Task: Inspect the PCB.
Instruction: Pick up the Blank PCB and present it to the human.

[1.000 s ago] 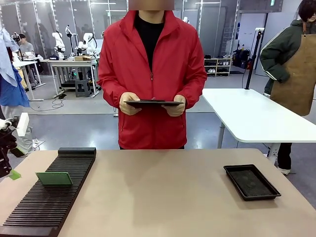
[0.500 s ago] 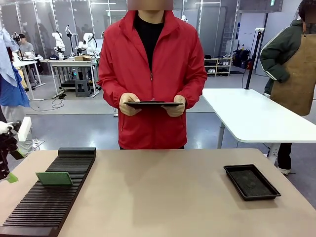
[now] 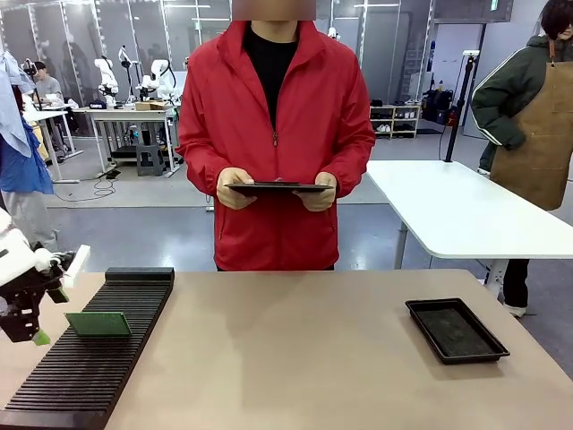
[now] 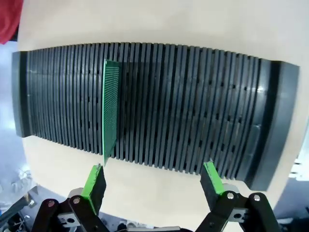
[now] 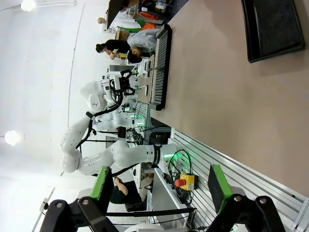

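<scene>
From the front, the left gripper (image 3: 36,331) hung at the near-left edge of the table (image 3: 295,358), jaws apart and holding nothing, just beside the PCB (image 3: 98,323), which stood on edge in a slot of the long black slotted rack (image 3: 89,385). Across the table a person in a red jacket held a dark tablet (image 3: 277,188) in both hands, and a shallow black tray (image 3: 456,330) lay well apart on the right side. Through the left wrist camera, the green pads (image 4: 94,181) stood wide open above the rack's near edge, the board rising from its slot just ahead of one pad and not yet between the two; nothing touched it. Through the right wrist camera, the right gripper (image 5: 159,186) was likewise open and empty, off beyond the table's edge, with the tray and the rack far across the tabletop. By that showing the inspection had barely begun: the board sat in its rack, ungrasped, and the closing in, the lift and whatever showing of the board the check requires all appeared to lie ahead.
</scene>
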You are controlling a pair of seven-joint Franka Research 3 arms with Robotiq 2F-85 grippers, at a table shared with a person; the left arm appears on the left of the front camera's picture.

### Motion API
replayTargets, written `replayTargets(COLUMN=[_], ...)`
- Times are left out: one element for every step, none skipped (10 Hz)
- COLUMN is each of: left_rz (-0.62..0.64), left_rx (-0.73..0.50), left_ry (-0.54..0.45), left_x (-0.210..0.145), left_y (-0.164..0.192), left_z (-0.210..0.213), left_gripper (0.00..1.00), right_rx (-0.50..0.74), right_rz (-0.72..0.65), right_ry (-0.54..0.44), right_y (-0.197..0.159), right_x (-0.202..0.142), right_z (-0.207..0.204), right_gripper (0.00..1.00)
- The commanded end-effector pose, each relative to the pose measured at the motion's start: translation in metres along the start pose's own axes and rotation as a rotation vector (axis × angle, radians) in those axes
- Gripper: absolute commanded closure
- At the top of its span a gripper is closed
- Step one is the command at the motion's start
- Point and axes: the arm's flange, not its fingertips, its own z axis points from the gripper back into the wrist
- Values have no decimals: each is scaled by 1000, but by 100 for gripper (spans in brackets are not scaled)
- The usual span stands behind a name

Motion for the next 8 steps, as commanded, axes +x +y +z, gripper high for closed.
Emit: replayTargets(left_rz=[20, 8, 13, 13, 6, 5, -2, -6], left_rx=[13, 23, 22, 20, 11, -11, -16, -8], left_ry=[7, 14, 23, 20, 29, 45, 46, 47], left_x=[-1, -1, -1, -1, -1, 1, 2, 2], left_y=[21, 25, 30, 36, 41, 45, 48, 52], left_z=[-14, -18, -22, -27, -32, -38, -42, -47], left_gripper=[0, 0, 0, 0, 0, 0, 0, 0], right_rx=[3, 3, 3, 3, 3, 3, 3, 3], right_rz=[-3, -3, -3, -3, -3, -3, -3, -3], right_ry=[-5, -5, -5, -5, -5, -5, -5, -5], right_y=[2, 2, 2, 2, 2, 2, 2, 2], right_x=[1, 1, 1, 1, 1, 1, 1, 1], right_z=[0, 0, 0, 0, 0, 0, 0, 0], right_gripper=[0, 0, 0, 0, 0, 0, 0, 0])
